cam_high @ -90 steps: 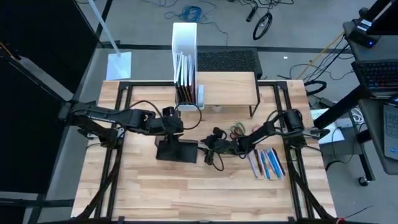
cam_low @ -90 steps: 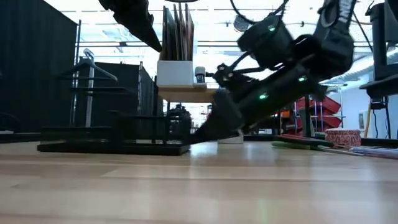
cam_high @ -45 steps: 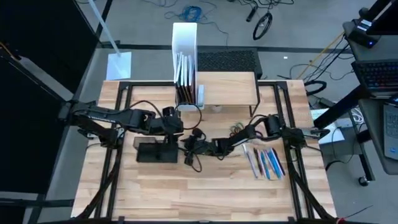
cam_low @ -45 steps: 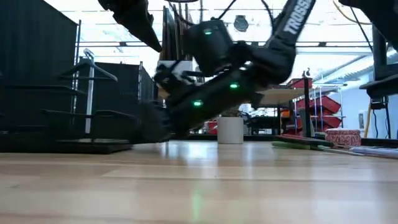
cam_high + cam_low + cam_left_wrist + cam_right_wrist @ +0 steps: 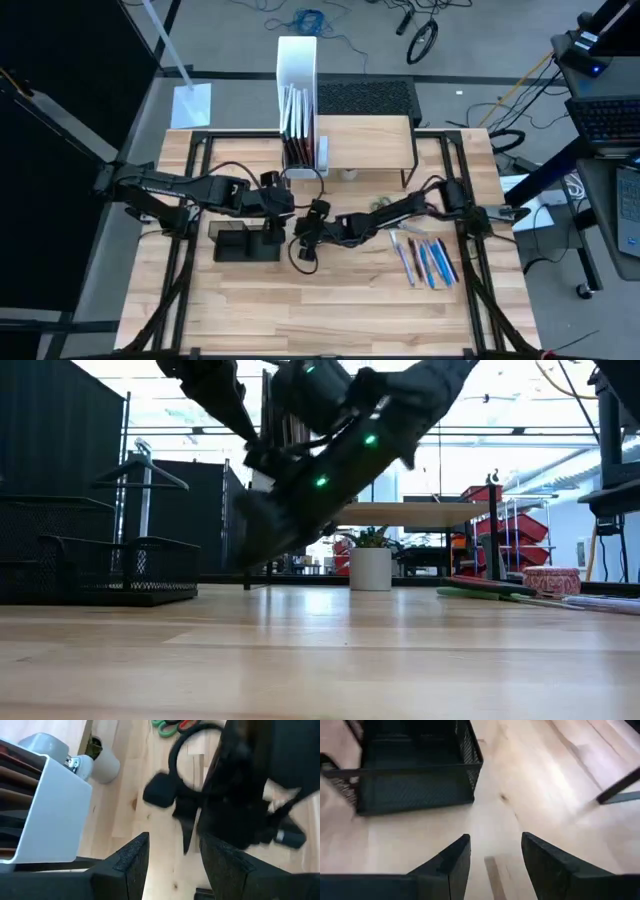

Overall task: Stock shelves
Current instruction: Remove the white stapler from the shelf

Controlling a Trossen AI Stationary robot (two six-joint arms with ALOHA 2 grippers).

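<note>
Near the bench's middle, the right gripper [image 5: 303, 232] hangs open and empty beside the small black mesh organizer tray [image 5: 244, 243], the left gripper [image 5: 281, 203] open behind it; next comes moving the right gripper away from that tray.
</note>
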